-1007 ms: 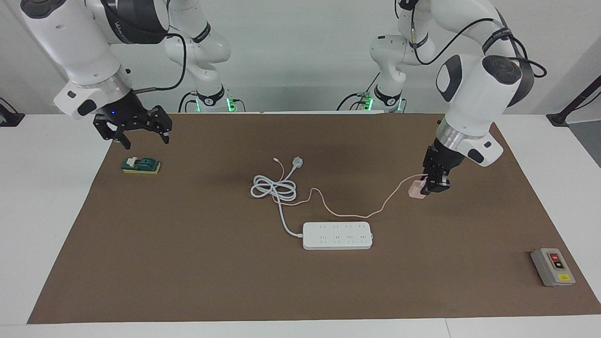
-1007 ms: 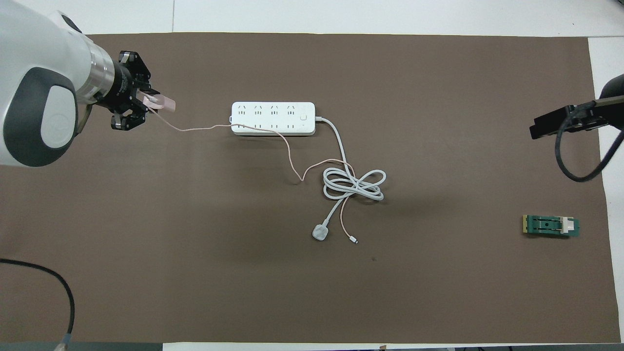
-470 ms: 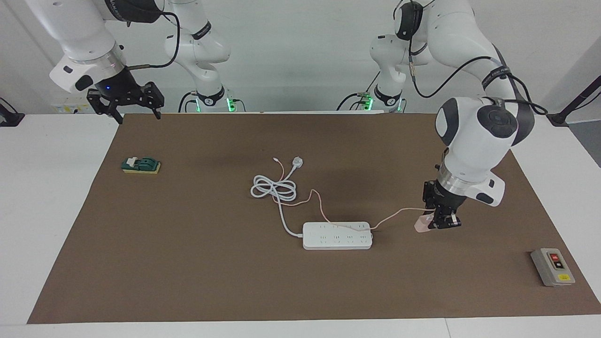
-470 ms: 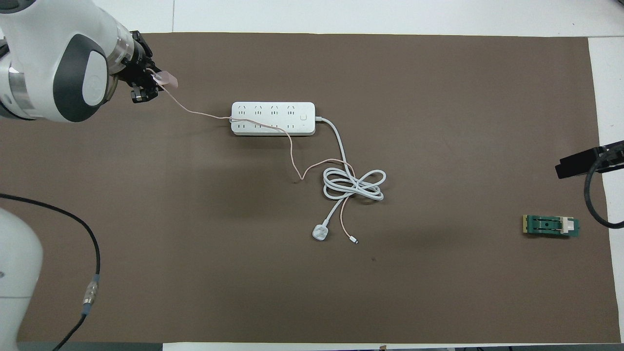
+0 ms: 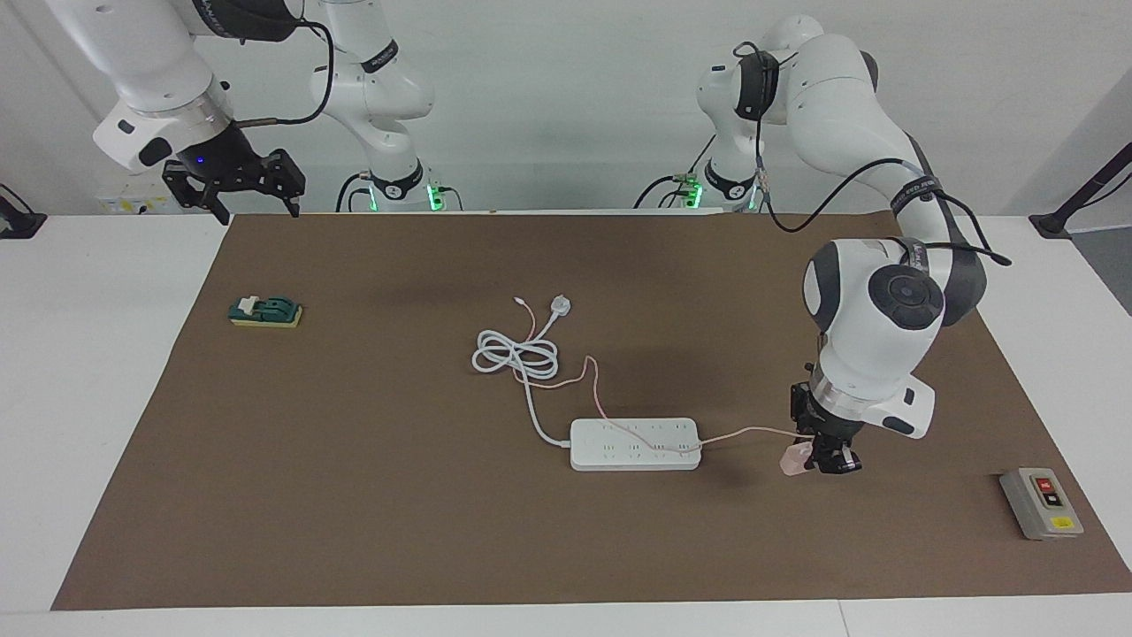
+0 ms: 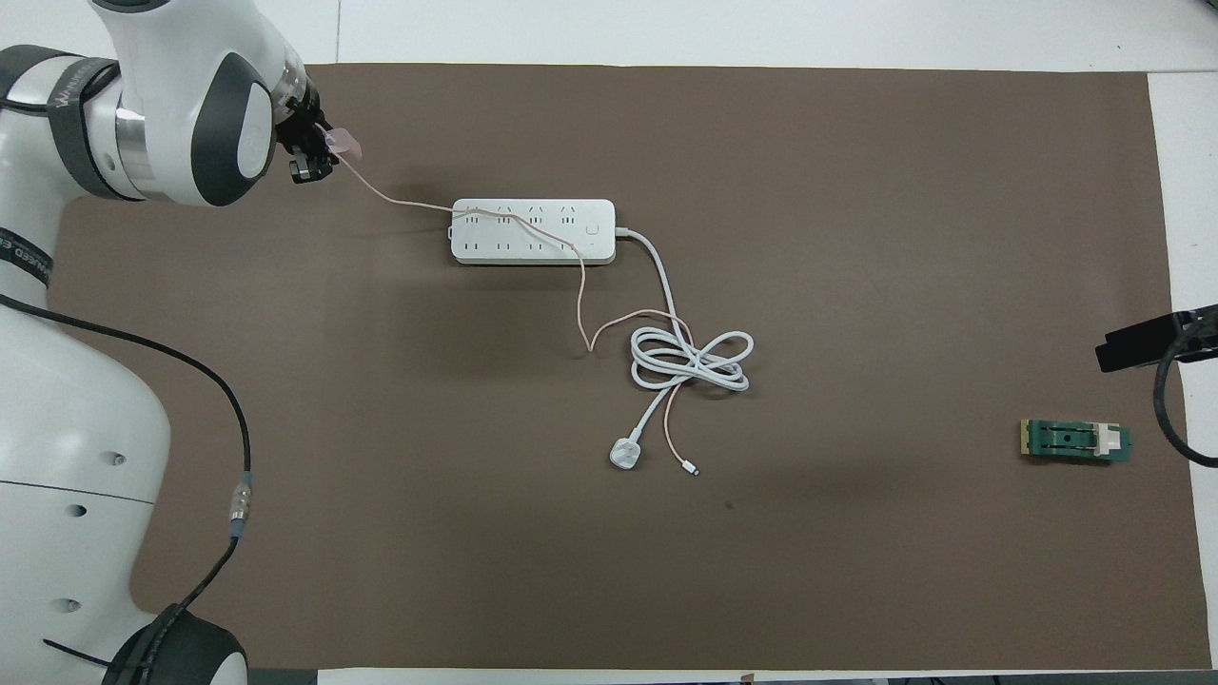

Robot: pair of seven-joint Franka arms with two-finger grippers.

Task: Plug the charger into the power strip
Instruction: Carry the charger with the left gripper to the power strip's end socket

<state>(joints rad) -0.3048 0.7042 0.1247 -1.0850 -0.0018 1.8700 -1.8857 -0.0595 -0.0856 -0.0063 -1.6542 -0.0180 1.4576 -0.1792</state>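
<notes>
1. The left gripper (image 5: 824,461) has its jaws clamped on the small pale pink cube-shaped charger (image 5: 795,460), which sticks out of the jaws on the side toward the strip. It's held in the air over the brown mat (image 5: 354,495) on the bench, off the end of the strip at the left arm's end.
2. The long flat white multi-socket power strip (image 5: 635,443) lies flat on the mat, near those jaws but not touching them or the charger.
3. The thin pink cable (image 5: 752,433) runs from the charger at the jaws, drapes across the top of the strip, then trails on toward the robots.
4. There it tangles with the coiled thick white cord (image 5: 517,356) and its white round-ended plug (image 5: 560,306), well apart from both pairs of jaws.
5. The right gripper (image 5: 237,181) is waiting up high over the middle of the mat's side edge at the right arm's end, jaws spread wide and holding nothing.
6. A small green and yellow block (image 5: 265,311) sits on the mat near the right jaws.
7. A grey box with red and yellow buttons (image 5: 1041,502) lies near the left jaws, toward the bench edge.
</notes>
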